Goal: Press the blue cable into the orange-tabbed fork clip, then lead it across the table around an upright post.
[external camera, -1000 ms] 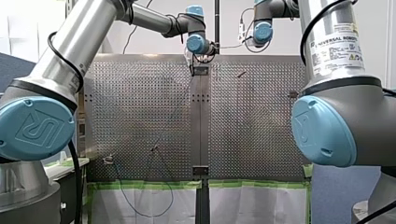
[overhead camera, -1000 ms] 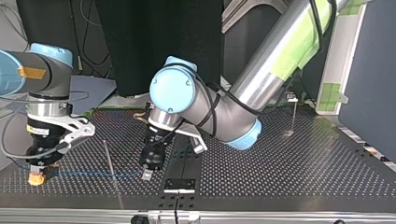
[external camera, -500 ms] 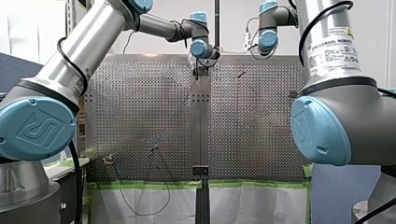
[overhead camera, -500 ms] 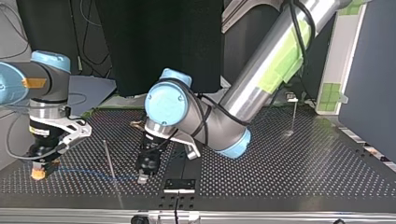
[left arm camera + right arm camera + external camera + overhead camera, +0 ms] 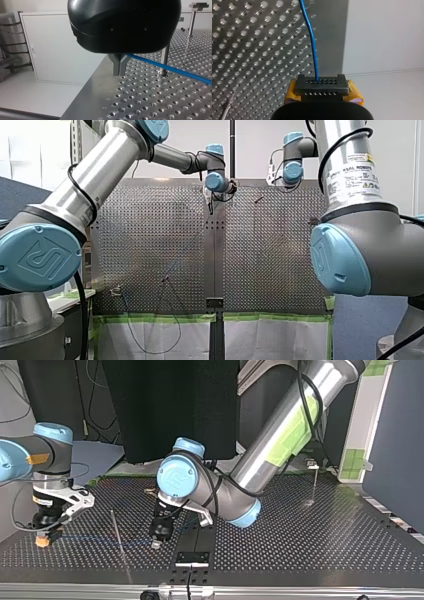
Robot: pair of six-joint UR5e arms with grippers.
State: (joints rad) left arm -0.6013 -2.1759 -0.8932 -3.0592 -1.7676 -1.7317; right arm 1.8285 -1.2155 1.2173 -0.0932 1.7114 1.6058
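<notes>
The thin blue cable (image 5: 90,537) is stretched low over the perforated table between my two grippers. My left gripper (image 5: 156,544) is shut on the blue cable; in the left wrist view its metal fingertips (image 5: 119,71) are pinched together and the cable (image 5: 175,71) runs out sideways, crossing in front of an upright post (image 5: 164,58). My right gripper (image 5: 42,541), with yellow pads, is at the top view's left. In the right wrist view it (image 5: 322,87) is shut on the cable (image 5: 312,42), which leads away ahead. The thin post (image 5: 117,530) stands between the grippers.
A small orange-tan piece (image 5: 148,492) sits on the table behind my left arm's wrist. A second post (image 5: 315,480) stands at the top view's far right. In the front view, cable slack (image 5: 155,347) hangs over the table's near edge, and the table edge (image 5: 344,37) lies beside my right gripper.
Both grippers have drawn back from the top view's near edge with the cable still between them. In the front view both wrists have shifted rightward and lower.
</notes>
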